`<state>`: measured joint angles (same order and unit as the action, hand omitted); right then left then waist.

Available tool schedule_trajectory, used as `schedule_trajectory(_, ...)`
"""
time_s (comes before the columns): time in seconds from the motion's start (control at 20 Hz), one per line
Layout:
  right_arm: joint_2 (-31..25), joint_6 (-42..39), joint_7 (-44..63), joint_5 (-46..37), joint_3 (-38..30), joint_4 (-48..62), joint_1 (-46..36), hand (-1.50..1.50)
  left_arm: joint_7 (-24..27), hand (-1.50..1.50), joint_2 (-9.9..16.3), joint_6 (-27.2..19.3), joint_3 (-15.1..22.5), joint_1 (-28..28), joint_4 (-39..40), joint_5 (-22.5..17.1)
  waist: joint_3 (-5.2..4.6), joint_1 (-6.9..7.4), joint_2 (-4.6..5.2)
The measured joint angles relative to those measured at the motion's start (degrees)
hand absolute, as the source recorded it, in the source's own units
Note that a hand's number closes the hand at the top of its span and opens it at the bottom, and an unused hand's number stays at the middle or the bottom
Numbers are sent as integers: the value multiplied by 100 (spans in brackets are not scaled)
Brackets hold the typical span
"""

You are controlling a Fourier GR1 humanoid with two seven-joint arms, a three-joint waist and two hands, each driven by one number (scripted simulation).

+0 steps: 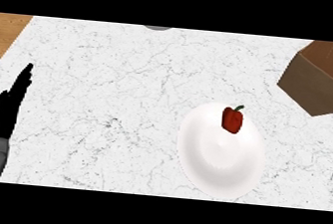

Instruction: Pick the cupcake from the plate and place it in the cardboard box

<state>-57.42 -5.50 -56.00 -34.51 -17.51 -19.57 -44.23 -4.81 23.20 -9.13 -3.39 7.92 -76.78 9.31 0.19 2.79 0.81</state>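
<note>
A white plate [221,158] lies on the marble counter, right of centre. On its far part sits a small red object with a green stem [232,119]; it looks like a red pepper, not a cupcake. The open cardboard box [321,80] stands at the far right, partly cut off by the view's edge. My left hand [3,110] rests at the left edge with its fingers straight and pointing up, far from the plate. My right hand does not show.
The white marble counter [112,89] spreads across the view. Bare wood [2,34] shows beyond its far left corner. A grey round thing [158,28] peeks in at the top edge.
</note>
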Motion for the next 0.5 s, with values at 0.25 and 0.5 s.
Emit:
schedule_trajectory(0.25, 265, -416, 445, 3, 44, 278, -721, 150, -6, 0, 44, 69, -58, -38, -41, -7, -4, 15, -3)
schedule_trajectory(0.5, 697, -654, 1119, -65, 118, 537, -1373, 150, 51, 0, 23, 107, -72, -33, -10, 11, -9, 37, 12)
